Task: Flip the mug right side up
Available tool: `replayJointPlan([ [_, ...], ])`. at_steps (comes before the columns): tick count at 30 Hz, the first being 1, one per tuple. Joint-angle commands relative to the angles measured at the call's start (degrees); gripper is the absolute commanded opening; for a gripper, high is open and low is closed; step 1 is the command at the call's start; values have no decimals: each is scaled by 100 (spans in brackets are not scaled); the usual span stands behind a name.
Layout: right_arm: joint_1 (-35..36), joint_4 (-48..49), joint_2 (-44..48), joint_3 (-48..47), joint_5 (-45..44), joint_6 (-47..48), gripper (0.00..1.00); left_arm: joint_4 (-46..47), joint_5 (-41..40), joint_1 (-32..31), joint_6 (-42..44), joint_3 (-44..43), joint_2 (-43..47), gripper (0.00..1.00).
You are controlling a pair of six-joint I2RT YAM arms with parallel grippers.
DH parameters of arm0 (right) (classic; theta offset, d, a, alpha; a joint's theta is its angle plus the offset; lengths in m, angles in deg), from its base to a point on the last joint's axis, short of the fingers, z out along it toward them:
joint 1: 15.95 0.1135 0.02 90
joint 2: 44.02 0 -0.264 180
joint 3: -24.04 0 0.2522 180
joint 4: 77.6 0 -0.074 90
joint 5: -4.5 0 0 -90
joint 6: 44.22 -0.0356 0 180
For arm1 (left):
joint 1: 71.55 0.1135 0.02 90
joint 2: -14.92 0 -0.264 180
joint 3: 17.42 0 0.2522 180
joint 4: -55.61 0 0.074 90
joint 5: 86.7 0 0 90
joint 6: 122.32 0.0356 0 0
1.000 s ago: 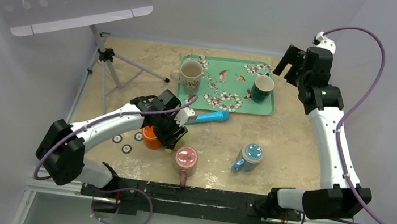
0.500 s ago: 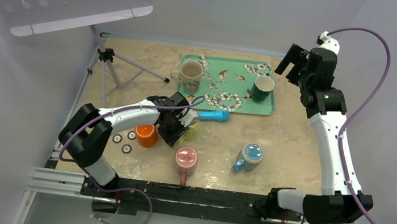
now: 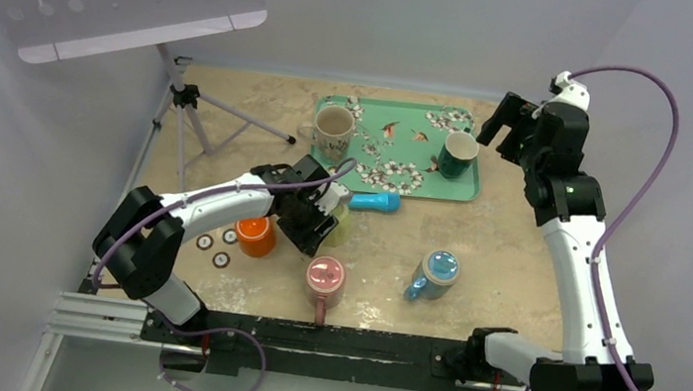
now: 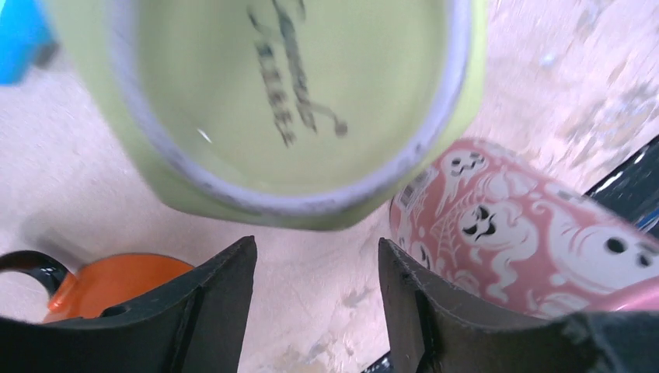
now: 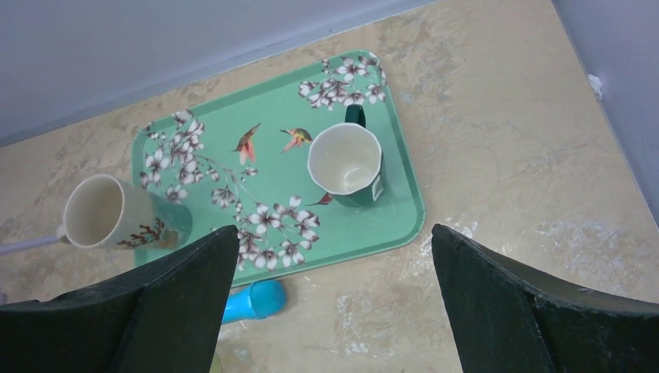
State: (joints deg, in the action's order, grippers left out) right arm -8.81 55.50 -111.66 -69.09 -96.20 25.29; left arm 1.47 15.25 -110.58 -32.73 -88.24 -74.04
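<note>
Lime-green mug [image 4: 295,101] is lying at 12 o'clock of the left pincer [image 4: 315,249], just beyond its spread, empty fingers, with its printed underside facing the wrist camera. A pink ghost mug [image 4: 505,225] is resting at 3 o'clock and an orange mug [image 4: 116,284] at 8 o'clock on the worktop [image 4: 311,326]. The right pincer [image 5: 334,233] is hovering wide open above the floral tray [image 5: 400,179].

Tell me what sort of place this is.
Probably a robot test cell: a left arm and right arm bolted to the table, bare white walls boxing it in, a tripod stand alongside.
</note>
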Motion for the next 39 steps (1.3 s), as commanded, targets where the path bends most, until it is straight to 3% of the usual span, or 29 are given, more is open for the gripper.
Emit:
replayJointPlan([
  [1,16,264,211,159,118,28,98,538,-146,4,-451,-446,33,61],
  [8,14,229,436,254,39,119,98,627,-334,9,-531,-541,-340,55],
  [12,16,231,484,256,73,153,98,704,-145,9,-470,-612,-435,41],
  [15,16,223,509,206,47,164,98,760,-146,9,-428,-591,-526,26],
  [17,9,214,521,202,80,170,98,822,-119,5,-425,-572,-542,1],
  [22,16,110,563,237,863,138,98,610,218,139,-534,-796,-336,0],
  [28,253,427,776,624,2993,-203,98,-415,1703,766,-822,-2336,-40,0],
  [33,367,1866,1138,1483,4560,-1109,98,-763,2551,1033,-1186,-3474,67,0],
  [37,730,2758,1153,1865,4665,-1807,98,-868,2886,1110,-1422,-4280,113,0],
  [39,908,3669,1049,2112,4877,-2356,98,-923,3070,1109,-1623,-4586,82,0],
])
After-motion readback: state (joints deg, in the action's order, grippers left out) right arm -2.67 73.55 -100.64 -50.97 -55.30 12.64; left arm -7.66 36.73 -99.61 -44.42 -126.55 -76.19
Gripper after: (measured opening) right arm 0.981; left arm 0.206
